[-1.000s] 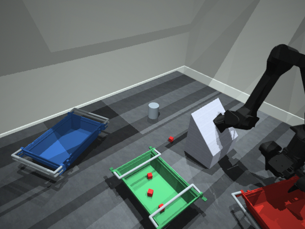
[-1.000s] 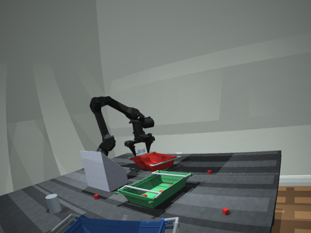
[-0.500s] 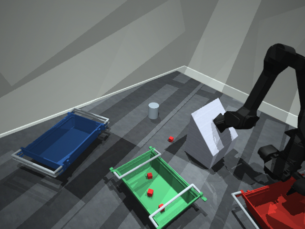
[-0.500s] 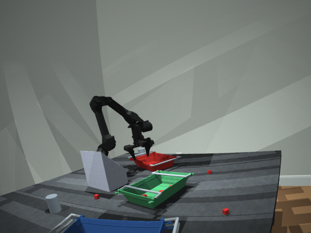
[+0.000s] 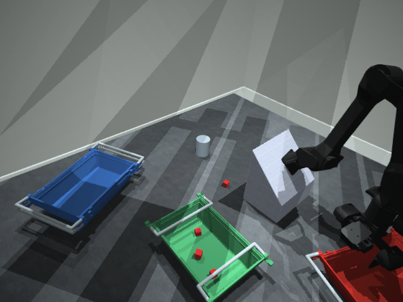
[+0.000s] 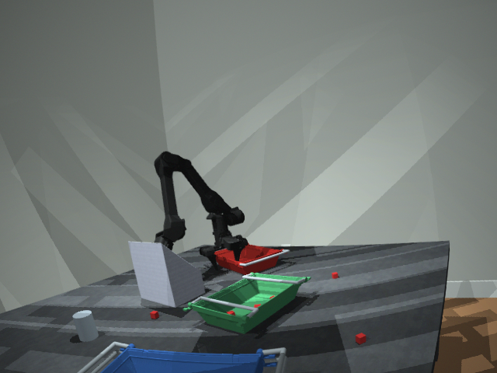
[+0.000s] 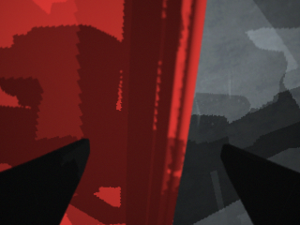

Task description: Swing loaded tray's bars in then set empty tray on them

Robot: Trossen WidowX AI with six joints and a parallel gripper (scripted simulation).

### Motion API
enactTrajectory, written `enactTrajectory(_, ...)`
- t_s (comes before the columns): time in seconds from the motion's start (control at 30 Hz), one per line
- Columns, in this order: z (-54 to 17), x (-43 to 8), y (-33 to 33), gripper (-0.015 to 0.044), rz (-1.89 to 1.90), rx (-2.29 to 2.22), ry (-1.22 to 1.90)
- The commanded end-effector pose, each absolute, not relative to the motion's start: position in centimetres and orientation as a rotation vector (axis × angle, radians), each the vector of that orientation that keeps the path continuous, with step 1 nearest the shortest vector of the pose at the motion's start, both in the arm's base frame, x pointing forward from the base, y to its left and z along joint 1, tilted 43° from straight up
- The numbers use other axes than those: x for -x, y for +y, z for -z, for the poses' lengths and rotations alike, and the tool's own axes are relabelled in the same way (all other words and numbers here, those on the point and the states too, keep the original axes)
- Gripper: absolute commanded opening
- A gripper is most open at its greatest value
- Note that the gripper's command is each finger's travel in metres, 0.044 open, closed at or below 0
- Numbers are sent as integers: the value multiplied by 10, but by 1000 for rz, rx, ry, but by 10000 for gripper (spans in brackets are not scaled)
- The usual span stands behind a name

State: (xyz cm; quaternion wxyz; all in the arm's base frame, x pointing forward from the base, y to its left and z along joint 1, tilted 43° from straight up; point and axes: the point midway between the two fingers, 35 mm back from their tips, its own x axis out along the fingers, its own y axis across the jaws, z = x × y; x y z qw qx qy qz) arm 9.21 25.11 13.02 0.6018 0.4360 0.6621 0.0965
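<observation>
The loaded green tray (image 5: 224, 224) (image 6: 218, 318) stands upright with red blocks (image 5: 198, 254) (image 6: 256, 305) on its floor. One white bar (image 5: 184, 218) (image 6: 228, 304) and the other bar (image 5: 227, 265) (image 6: 272, 277) both lie in across its top. A red tray (image 5: 351, 269) (image 6: 256, 253) (image 7: 150, 94) stands beyond it, with no blocks in its visible part; its visible bar (image 5: 325, 279) is swung out over its end. My gripper (image 6: 227, 263) (image 7: 157, 148) is open and points down, one finger inside the red tray and one outside, with its side wall between them, ungripped.
A blue tray (image 5: 107, 182) (image 6: 180, 363) with bars swung out stands away from the arm. A pale wedge block (image 5: 266, 185) (image 6: 152, 273) stands by the arm's base. A grey cylinder (image 5: 203, 146) (image 6: 85, 325) and loose red blocks (image 5: 225, 183) (image 6: 360, 338) are on the table.
</observation>
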Motion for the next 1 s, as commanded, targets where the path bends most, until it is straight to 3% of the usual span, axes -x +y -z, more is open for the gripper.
enactTrajectory(0.0,-122,-91,254,440,-214,-1008,1534)
enactTrajectory(0.27,-122,-91,254,440,-214,-1008,1534)
enactTrajectory(0.77,-122,-91,254,220,-214,-1008,1534)
enactTrajectory(0.97,-122,-91,254,180,-214,-1008,1534)
